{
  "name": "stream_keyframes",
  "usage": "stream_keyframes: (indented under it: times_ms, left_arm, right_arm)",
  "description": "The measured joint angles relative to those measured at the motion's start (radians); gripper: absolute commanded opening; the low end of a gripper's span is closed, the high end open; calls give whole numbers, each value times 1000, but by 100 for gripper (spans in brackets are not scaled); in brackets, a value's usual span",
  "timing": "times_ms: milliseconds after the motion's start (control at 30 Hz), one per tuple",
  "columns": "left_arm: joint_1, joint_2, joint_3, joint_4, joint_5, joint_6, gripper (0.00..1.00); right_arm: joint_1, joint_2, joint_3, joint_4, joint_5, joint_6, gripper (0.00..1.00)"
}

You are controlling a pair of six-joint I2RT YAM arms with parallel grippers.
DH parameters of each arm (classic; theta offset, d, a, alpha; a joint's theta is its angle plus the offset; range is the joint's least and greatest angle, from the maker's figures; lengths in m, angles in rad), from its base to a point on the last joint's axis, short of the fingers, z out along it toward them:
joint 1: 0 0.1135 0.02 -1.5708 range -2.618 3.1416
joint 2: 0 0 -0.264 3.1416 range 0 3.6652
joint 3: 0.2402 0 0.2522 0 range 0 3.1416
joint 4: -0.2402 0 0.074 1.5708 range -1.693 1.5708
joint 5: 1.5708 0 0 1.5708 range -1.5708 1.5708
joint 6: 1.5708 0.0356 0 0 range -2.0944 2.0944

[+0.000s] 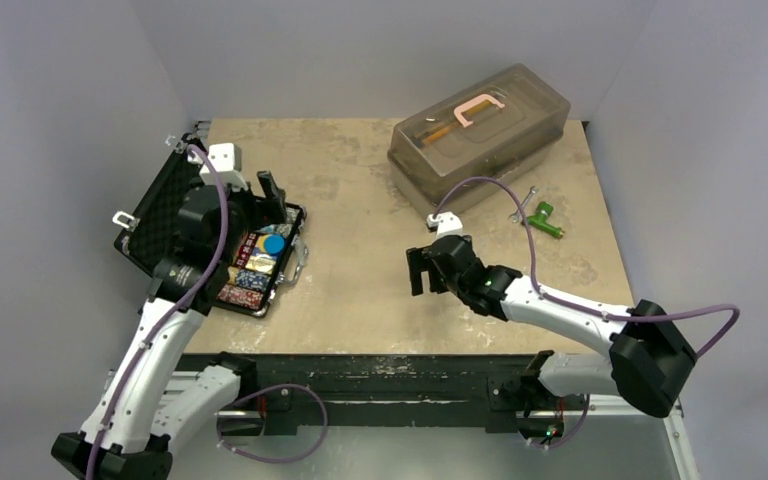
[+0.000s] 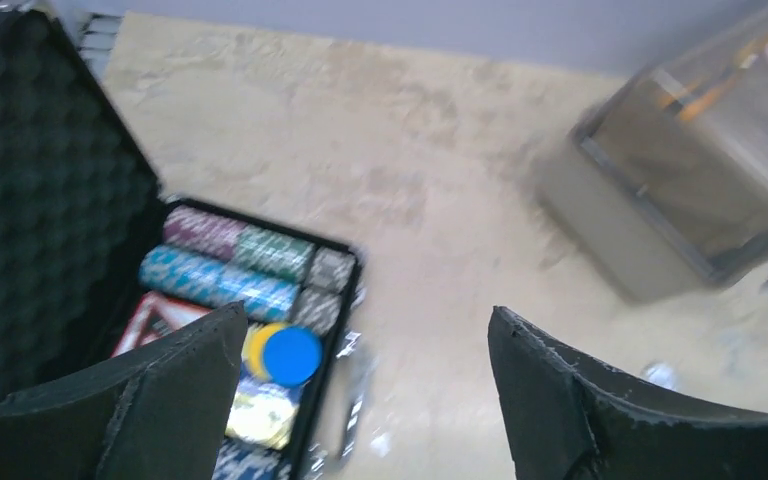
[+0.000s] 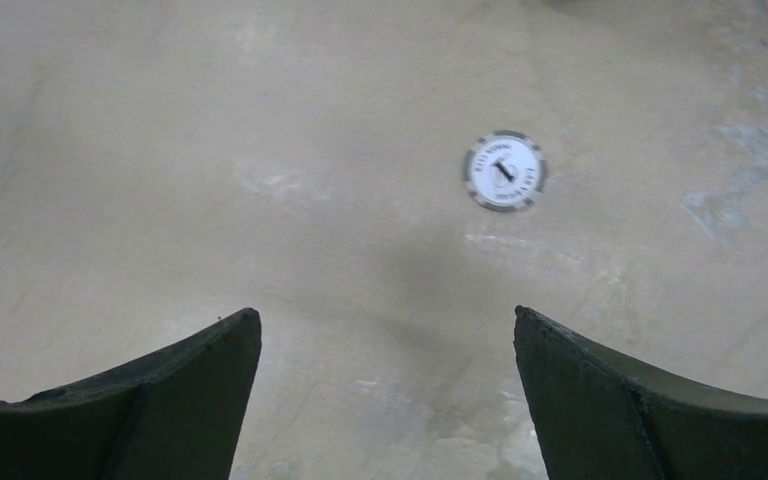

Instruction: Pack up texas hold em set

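Right, left gripper [image 2: 368, 316] hangs wide and empty over the open case [image 2: 40, 200] at the left of the table [image 1: 360, 260], blue disc [image 2: 292, 355] lying inside. Wide too: right gripper [image 3: 387, 312], with a white disc [image 3: 504, 171] on the table just ahead. Looks like loose-disc collection to me: next I move forward, drop low and pinch that thin disc.

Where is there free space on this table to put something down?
Bare table lies between the open case and the grey tub, down to the near edge. Crowded: inside the case, and beside the tub where the green-handled tool lies.
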Motion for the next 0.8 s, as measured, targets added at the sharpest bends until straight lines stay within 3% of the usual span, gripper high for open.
stream_keyframes:
  times_ms: [100, 233, 467, 600, 800]
  left_arm:
    - [1, 32, -48, 181, 25, -116, 95]
    - [3, 217, -17, 305, 120, -219, 93]
    - [6, 500, 225, 223, 373, -216, 88]
    - [5, 516, 287, 156, 430, -169, 88]
    - [-15, 535, 287, 62, 448, -152, 87]
  right_arm:
    - [-44, 11, 1, -42, 43, 28, 97]
    - [-154, 7, 1, -88, 57, 76, 97]
    - [-199, -14, -16, -117, 86, 114, 89]
    - [-199, 34, -30, -72, 64, 111, 82]
    - [-198, 253, -4, 36, 68, 103, 84]
